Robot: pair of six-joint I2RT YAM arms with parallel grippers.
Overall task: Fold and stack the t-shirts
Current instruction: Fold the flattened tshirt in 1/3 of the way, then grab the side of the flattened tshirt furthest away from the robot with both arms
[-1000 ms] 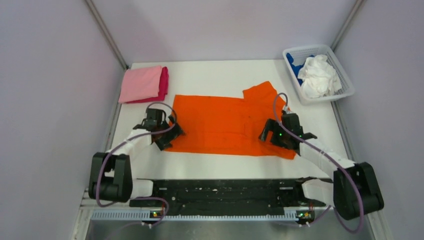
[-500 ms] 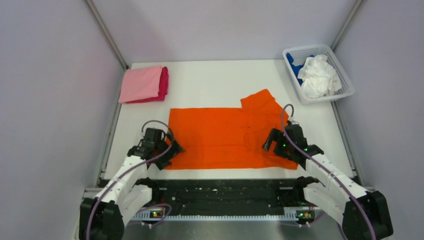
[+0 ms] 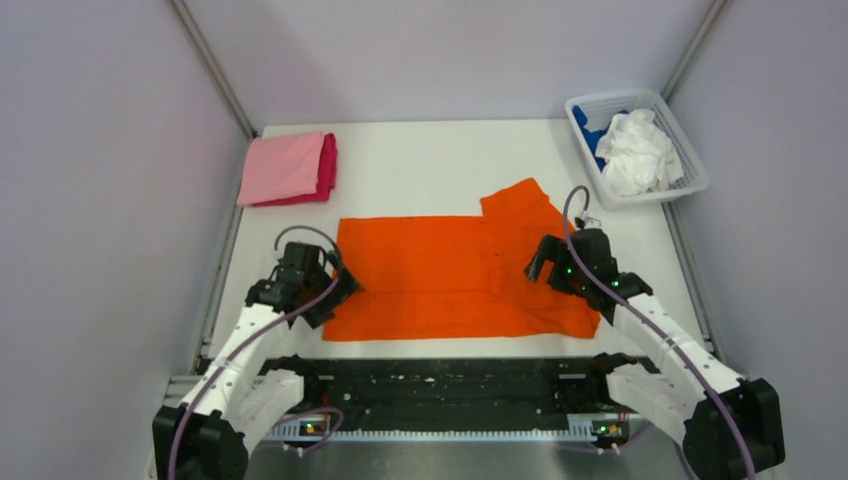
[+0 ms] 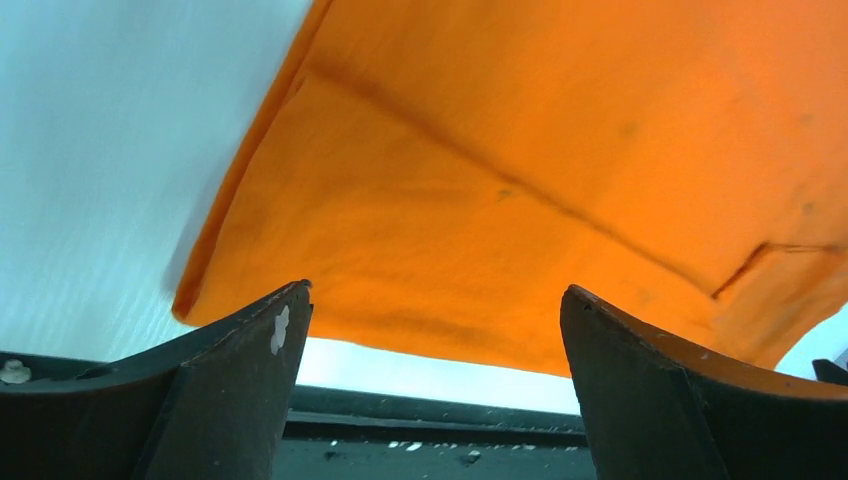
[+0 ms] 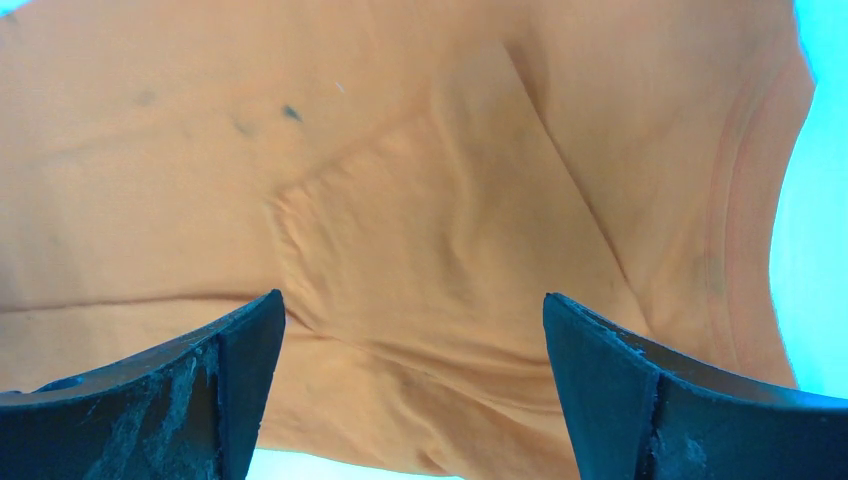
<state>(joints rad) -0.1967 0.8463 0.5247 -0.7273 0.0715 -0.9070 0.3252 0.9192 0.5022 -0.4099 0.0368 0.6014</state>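
Note:
The bright orange t-shirt (image 3: 450,275) lies flat across the middle of the white table (image 3: 430,160), one sleeve sticking out at its far right corner. My left gripper (image 3: 332,290) hovers over its near left corner, open and empty. In the left wrist view the jaws (image 4: 435,290) stand wide apart with the shirt's (image 4: 520,150) near edge between them. My right gripper (image 3: 548,266) is over the shirt's right part, open and empty. In the right wrist view the jaws (image 5: 413,295) frame wrinkled orange cloth (image 5: 400,180).
A folded light pink t-shirt (image 3: 283,166) lies on a magenta one (image 3: 329,166) at the far left. A white mesh basket (image 3: 690,160) at the far right holds a crumpled white t-shirt (image 3: 635,150) and a blue one (image 3: 584,124). The black rail (image 3: 450,385) runs along the near edge.
The orange shirt slid toward the near edge with both grippers at its sides. Since then both grippers have drawn back a little and the shirt lies still.

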